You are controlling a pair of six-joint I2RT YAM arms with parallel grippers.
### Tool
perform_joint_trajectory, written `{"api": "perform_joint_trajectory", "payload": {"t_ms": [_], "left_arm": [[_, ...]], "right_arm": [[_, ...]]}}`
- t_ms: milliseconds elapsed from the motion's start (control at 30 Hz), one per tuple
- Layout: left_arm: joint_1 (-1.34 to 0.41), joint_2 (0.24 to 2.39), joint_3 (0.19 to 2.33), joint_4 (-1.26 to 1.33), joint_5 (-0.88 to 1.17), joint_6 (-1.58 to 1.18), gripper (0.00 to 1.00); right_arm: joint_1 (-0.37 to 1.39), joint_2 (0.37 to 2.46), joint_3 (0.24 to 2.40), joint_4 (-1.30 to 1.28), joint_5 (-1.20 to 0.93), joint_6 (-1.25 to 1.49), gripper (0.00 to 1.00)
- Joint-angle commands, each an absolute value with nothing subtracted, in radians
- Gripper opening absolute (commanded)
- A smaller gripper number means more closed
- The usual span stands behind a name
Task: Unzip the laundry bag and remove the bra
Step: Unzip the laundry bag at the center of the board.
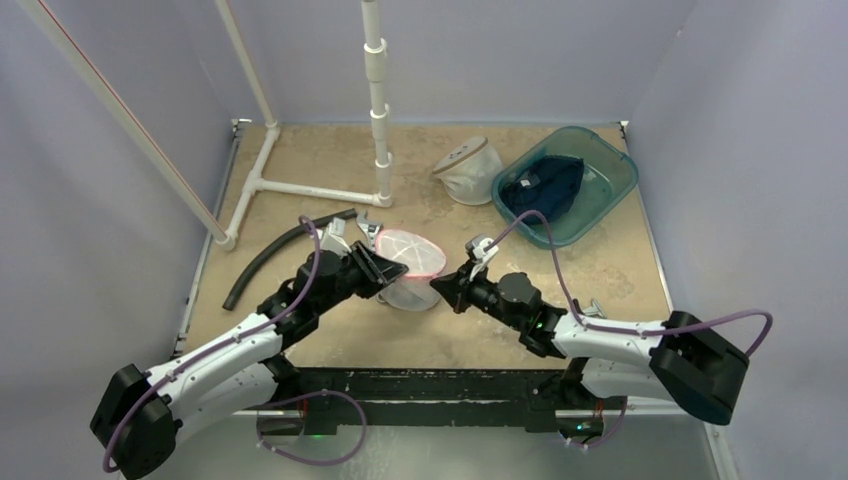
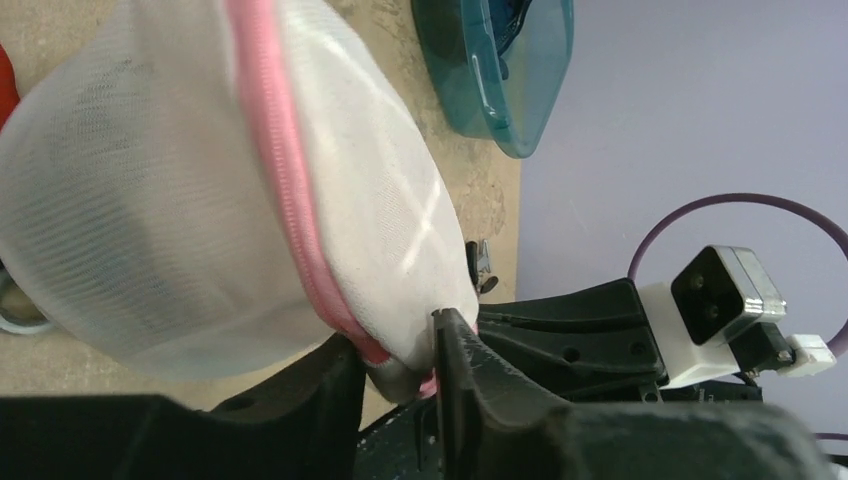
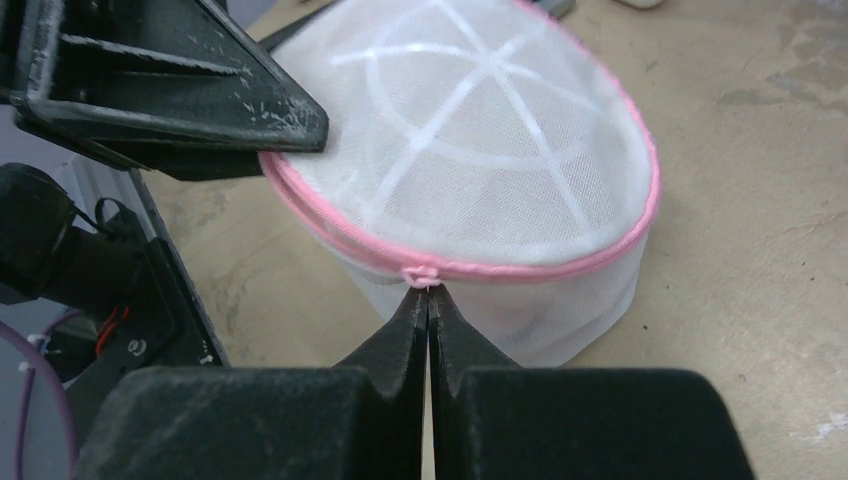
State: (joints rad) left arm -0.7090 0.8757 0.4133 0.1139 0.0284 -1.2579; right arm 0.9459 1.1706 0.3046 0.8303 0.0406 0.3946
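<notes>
Tan worktop (image 1: pixel 600 270) seen from above, w/ a white pipe frame (image 1: pixel 378 100) at its back left. Two robot arms reach in from the front edge. A teal bin (image 1: pixel 605 195) in the back right corner holds a dark blue garment (image 1: pixel 545 185). A black hose (image 1: pixel 262 262) lies near the left edge. The laundry bag (image 1: pixel 412 255), white mesh w/ pink zip, sits ctr, toward the front edge, btwn the two grippers. A second mesh bag (image 1: pixel 470 172) lies just beside the bin. No bra visible; prob. inside the zipped bag.

The left gripper (image 2: pixel 395 345) is narrow, pinching the bag's rim at the zip. The right gripper (image 3: pixel 428 298) is fully closed, tips at the small zip tab (image 3: pixel 424 271); can't tell if the tab is actually caught.

Risks: if the right tips closed short of the tab, a pull would come away w/ nothing. If the left pinch is loose, the whole bag could drag along instead of unzipping. Mesh could also snag in the zip.

Count: 2 arms, 2 grippers, 2 mesh bags, 1 bin, 1 hose, 1 pipe frame.
</notes>
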Motion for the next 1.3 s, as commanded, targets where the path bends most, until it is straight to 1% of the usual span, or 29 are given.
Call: {"api": "perform_joint_trajectory", "payload": {"t_ms": [0,33,67,100,167,267,400,533,567,600,633,667,767,800,833,900,1000,1067,1100,1200,1267], "left_arm": [[-0.705,0.848,0.452,0.081,0.021,-1.224,0.41],[-0.706,0.845,0.454,0.073,0.019,-1.221,0.52],[-0.705,0.841,0.459,0.056,0.013,-1.221,0.6],[-0.705,0.836,0.466,0.034,0.004,-1.222,0.66],[-0.705,0.819,0.478,-0.016,-0.026,-1.225,0.73],[-0.707,0.775,0.475,-0.041,-0.049,-1.268,0.75],[-0.71,0.769,0.502,-0.043,-0.053,-1.304,0.75],[-0.71,0.779,0.579,-0.163,-0.101,-1.255,0.75],[-0.712,0.773,0.592,-0.209,-0.127,-1.247,0.75],[-0.711,0.764,0.6,-0.258,-0.152,-1.244,0.75],[-0.711,0.754,0.605,-0.299,-0.175,-1.237,0.76],[-0.71,0.742,0.61,-0.346,-0.203,-1.238,0.76],[-0.711,0.705,0.634,-0.496,-0.272,-1.261,0.76],[-0.711,0.696,0.644,-0.542,-0.29,-1.273,0.77],[-0.711,0.681,0.65,-0.574,-0.298,-1.283,0.77],[-0.711,0.653,0.642,-0.587,-0.282,-1.32,0.78],[-0.715,0.62,0.557,-0.473,-0.188,-1.394,0.77],[-0.75,0.624,0.495,-0.371,-0.158,-1.45,0.77],[-0.788,0.635,0.471,-0.339,-0.178,-1.473,0.76],[-0.993,0.69,0.463,-0.27,-0.316,-1.541,0.76],[-1.074,0.744,0.473,-0.235,-0.378,-1.562,0.76]], "right_arm": [[0.941,1.099,0.313,0.826,0.08,0.36,0.0],[0.941,1.088,0.309,0.817,0.083,0.358,0.0],[0.942,1.08,0.307,0.809,0.086,0.355,0.0],[0.942,1.073,0.305,0.799,0.089,0.354,0.0],[0.942,1.069,0.305,0.789,0.095,0.352,0.0],[0.941,1.073,0.305,0.786,0.1,0.354,0.0],[0.941,1.078,0.304,0.794,0.097,0.357,0.0],[0.942,1.072,0.303,0.777,0.106,0.381,0.0],[0.941,1.071,0.299,0.769,0.11,0.418,0.02],[0.938,1.071,0.298,0.767,0.118,0.432,0.2],[0.928,1.072,0.301,0.761,0.115,0.448,0.35],[0.906,1.075,0.301,0.754,0.095,0.476,0.45],[0.776,1.061,0.266,0.789,-0.032,0.605,0.69],[0.727,1.054,0.255,0.8,-0.079,0.649,0.75],[0.686,1.051,0.251,0.805,-0.12,0.685,0.78],[0.614,1.064,0.256,0.816,-0.197,0.745,0.8],[0.564,1.136,0.293,0.847,-0.311,0.817,0.8],[0.555,1.194,0.321,0.875,-0.354,0.848,0.81],[0.554,1.224,0.337,0.885,-0.373,0.859,0.81],[0.554,1.303,0.372,0.91,-0.412,0.895,0.8],[0.554,1.33,0.385,0.917,-0.42,0.904,0.79]]}}
